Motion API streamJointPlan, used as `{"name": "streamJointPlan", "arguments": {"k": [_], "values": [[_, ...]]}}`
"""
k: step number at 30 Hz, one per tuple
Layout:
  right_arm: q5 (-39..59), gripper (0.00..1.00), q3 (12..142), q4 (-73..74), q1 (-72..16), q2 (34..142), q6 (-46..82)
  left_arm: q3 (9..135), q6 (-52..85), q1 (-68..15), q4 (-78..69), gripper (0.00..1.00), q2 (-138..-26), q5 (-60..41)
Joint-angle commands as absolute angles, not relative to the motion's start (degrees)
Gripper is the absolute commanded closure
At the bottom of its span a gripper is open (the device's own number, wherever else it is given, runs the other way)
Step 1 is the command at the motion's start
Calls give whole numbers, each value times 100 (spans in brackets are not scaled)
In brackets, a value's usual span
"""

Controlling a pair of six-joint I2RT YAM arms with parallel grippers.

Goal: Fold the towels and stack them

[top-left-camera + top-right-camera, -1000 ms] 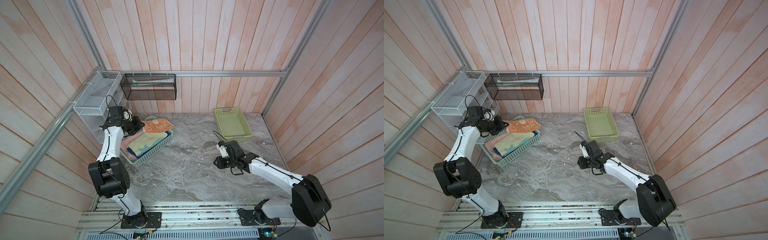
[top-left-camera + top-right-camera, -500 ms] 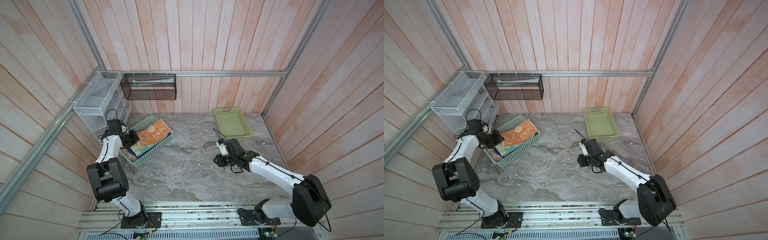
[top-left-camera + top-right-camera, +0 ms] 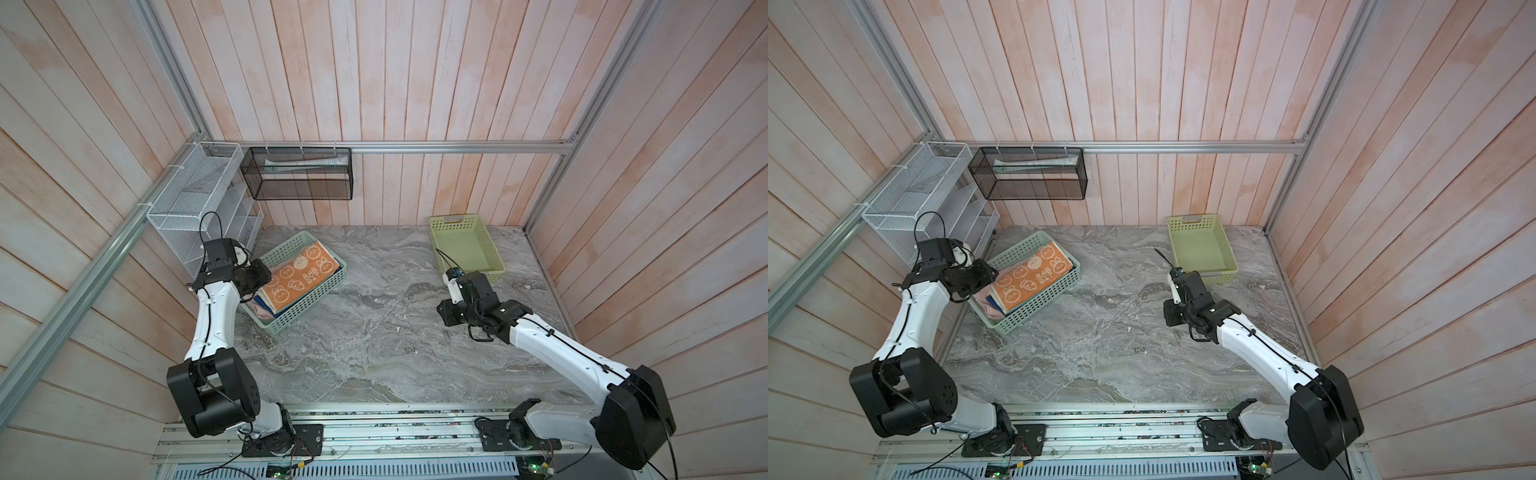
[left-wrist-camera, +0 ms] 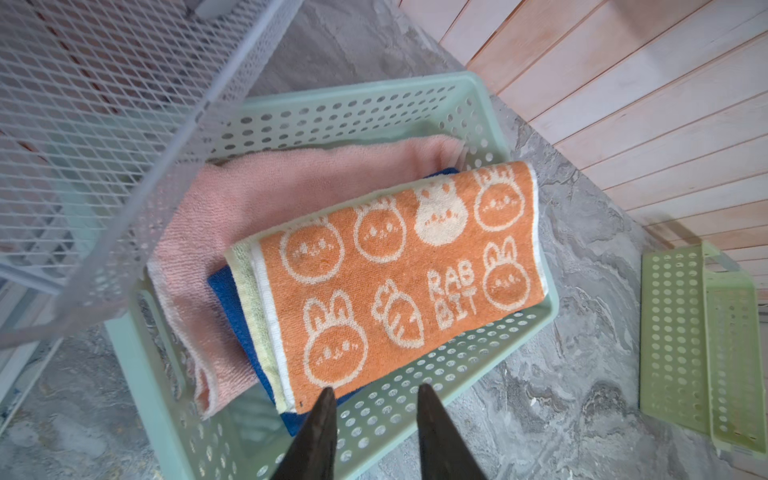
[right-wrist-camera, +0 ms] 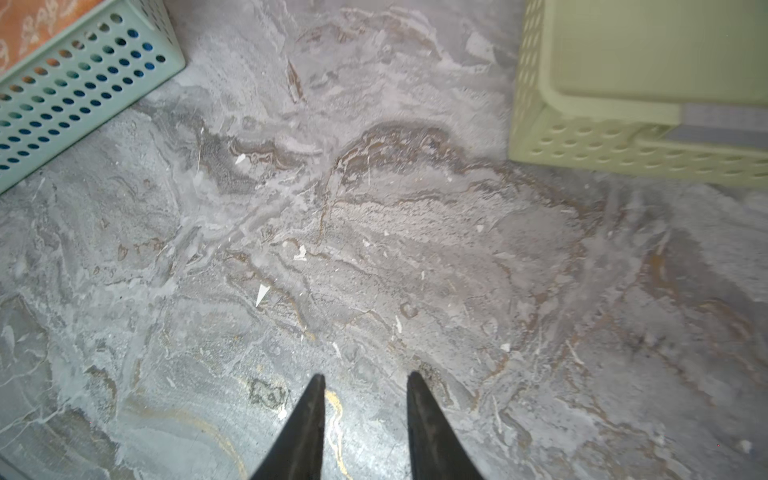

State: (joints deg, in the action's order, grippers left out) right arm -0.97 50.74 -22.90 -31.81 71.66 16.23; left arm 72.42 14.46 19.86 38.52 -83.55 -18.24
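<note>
The left gripper [image 4: 376, 388] is hanging over the near-left end of the teal basket [image 3: 291, 322], its jaws now standing apart with nothing between them. A second ago they were pinched shut on the orange rabbit towel [image 4: 399, 282], holding it up over the far-left corner of the basket while the whale-print cloth was showing on top of the pile. The orange towel is now lying flat and folded on top of the stack inside the basket, covering that cloth. Only a strip of the pale yellow towel [image 4: 257, 311] is peeking out at the left edge, with the blue towel [image 4: 232, 307] under it and the pink towel [image 4: 270, 183] at the bottom, spreading toward the far-left wall of the basket. The white mesh rack [image 4: 104, 124] is hanging over that same corner.

The right gripper [image 5: 365, 376] is hovering over the bare marble table [image 3: 374, 353] at the right, near the green basket [image 5: 623, 158], jaws parted and holding nothing; it is a little higher than it was a second ago and still moving.
</note>
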Motion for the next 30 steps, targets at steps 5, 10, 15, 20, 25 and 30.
{"name": "streamJointPlan", "arguments": {"k": [5, 10, 15, 20, 25, 30], "values": [[-1816, 51, 5192, -2214, -2911, 6465, 1177, 6902, 912, 1934, 3270, 65, -7731, -2346], [-2690, 23, 4787, -1549, -2608, 5902, 986, 6647, 721, 1493, 2848, 51, -7440, -2327], [-2973, 3, 4107, -615, -2118, 5466, 765, 6433, 755, 1108, 2556, 14, -7303, -2026], [-2745, 2, 3539, 49, -1233, 5159, 1212, 5636, 961, 1022, 1587, 0, -7000, -1892], [-2382, 2, 1962, 2615, -775, 4762, 517, 4027, 940, 958, -464, 0, -6430, -1745], [-2286, 2, 1205, 4233, -553, 5297, 481, 2400, 612, 764, -2664, 0, -6012, -704]]}}
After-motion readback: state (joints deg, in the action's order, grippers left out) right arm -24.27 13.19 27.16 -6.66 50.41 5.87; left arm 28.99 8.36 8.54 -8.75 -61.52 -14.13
